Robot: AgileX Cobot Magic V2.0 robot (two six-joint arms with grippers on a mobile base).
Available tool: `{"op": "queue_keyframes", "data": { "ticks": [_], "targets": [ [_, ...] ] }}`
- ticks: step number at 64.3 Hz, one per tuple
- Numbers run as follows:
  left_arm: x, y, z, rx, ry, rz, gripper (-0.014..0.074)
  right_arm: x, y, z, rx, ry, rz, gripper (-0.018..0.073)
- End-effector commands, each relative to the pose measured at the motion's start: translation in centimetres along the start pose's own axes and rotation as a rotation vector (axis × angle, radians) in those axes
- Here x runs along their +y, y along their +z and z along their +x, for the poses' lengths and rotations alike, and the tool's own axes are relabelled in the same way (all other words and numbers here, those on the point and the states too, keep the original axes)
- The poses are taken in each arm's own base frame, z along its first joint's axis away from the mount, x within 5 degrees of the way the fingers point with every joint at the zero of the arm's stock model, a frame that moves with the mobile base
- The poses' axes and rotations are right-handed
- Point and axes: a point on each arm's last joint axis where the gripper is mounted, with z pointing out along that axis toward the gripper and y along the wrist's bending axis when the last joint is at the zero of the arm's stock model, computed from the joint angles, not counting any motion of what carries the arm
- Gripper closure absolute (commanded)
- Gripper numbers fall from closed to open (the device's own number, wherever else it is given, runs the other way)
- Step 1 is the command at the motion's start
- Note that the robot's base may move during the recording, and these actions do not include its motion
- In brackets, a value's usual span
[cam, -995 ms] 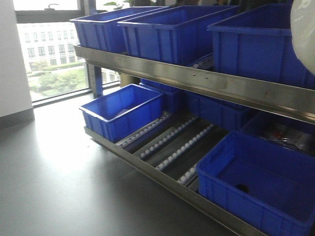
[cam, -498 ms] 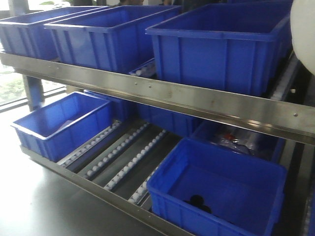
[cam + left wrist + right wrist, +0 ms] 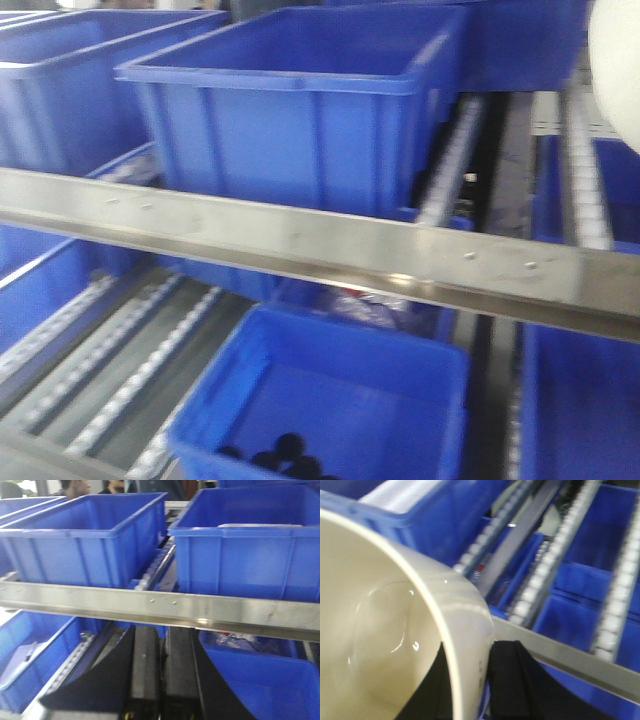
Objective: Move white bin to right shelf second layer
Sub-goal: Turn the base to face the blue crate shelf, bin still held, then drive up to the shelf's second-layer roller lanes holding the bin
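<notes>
White bin (image 3: 385, 630) hangs rim-pinched in the right gripper (image 3: 467, 682) near the roller tracks (image 3: 555, 565), left gripper (image 3: 161, 675) closed empty, and that one-wall grip could swing it into the steel rail (image 3: 570, 660).

Blue crates (image 3: 300, 110) on steel racking (image 3: 300, 245)

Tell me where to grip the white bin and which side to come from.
Pinch the white bin by its rim wall, coming in from the open top, with one finger inside and one outside. The walls are plain, with no handles, and the tub looks too wide to span, so the thin wall is probably the best hold. The right gripper holds it this way now.
</notes>
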Motion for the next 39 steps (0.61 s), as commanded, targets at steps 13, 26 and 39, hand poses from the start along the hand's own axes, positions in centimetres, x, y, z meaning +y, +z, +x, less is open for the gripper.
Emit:
{"op": "queue_keyframes", "data": {
  "ticks": [13,26,39],
  "targets": [
    [0.02,0.03,0.41,-0.061,-0.009,-0.004,0.0512,0.19,-0.38,-1.90,-0.129,-0.002,-0.015,0.0526],
    [0.02,0.03,0.41,-0.061,-0.009,-0.004,0.0512,0.19,-0.38,-1.90,-0.129,-0.002,-0.015,0.0526],
    [0.02,0.03,0.41,-0.061,-0.009,-0.004,0.0512,0.19,-0.38,-1.90,-0.129,-0.002,-0.015,0.0526]
  ]
}}
